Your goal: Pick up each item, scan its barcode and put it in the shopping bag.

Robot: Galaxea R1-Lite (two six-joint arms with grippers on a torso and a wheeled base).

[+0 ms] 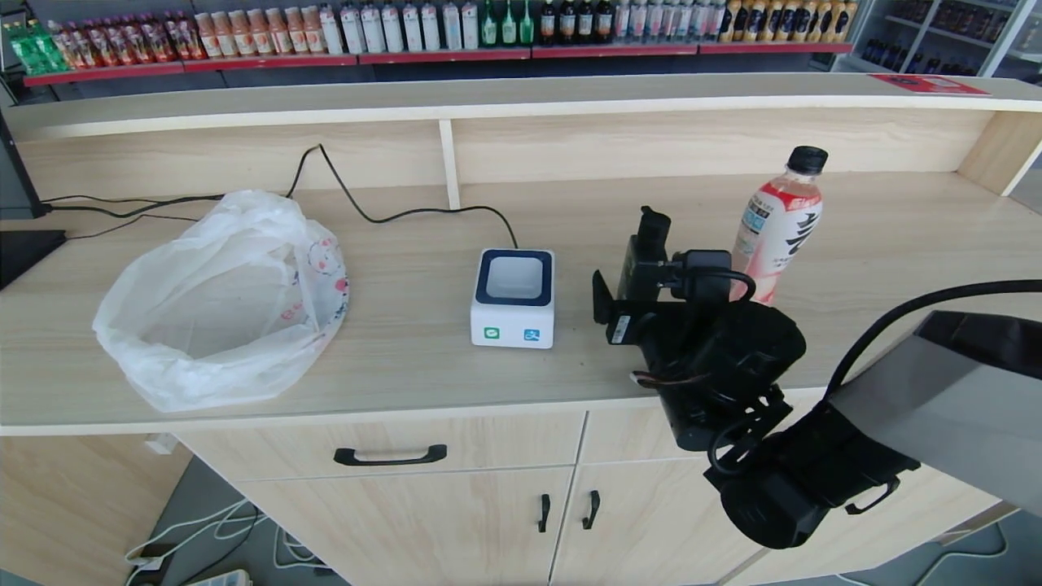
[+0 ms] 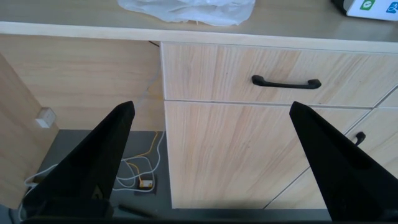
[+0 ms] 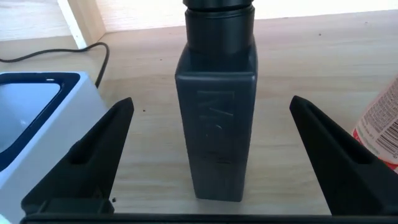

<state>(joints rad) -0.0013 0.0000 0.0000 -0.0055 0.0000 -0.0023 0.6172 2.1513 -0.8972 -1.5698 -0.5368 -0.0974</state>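
right fingers (image 3: pixel 93 163), left fingers (image 2: pixel 93 163) apart; one dark bottle (image 3: pixel 216 124), one pink bottle (image 1: pixel 775 224), one scanner (image 1: pixel 514 299), one bag (image 1: pixel 324 277)

Right gripper (image 3: pixel 211 106) extended forward, fingers (image 3: pixel 93 155) spread wide, left gripper (image 2: pixel 211 106) held low, fingers (image 2: pixel 93 162) wide apart

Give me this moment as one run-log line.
right gripper: open, straddling dark bottle, not touching | left gripper: open, low before drawer | scanner: centre of counter | shopping bag: open, left of scanner | pink bottle: upright

Counter (image 1: pixel 407 350) lies open between shopping bag (image 1: pixel 224 297) and scanner (image 1: pixel 514 298) — dark bottle (image 3: pixel 216 124) and pink bottle (image 1: pixel 777 224) crowd its right.
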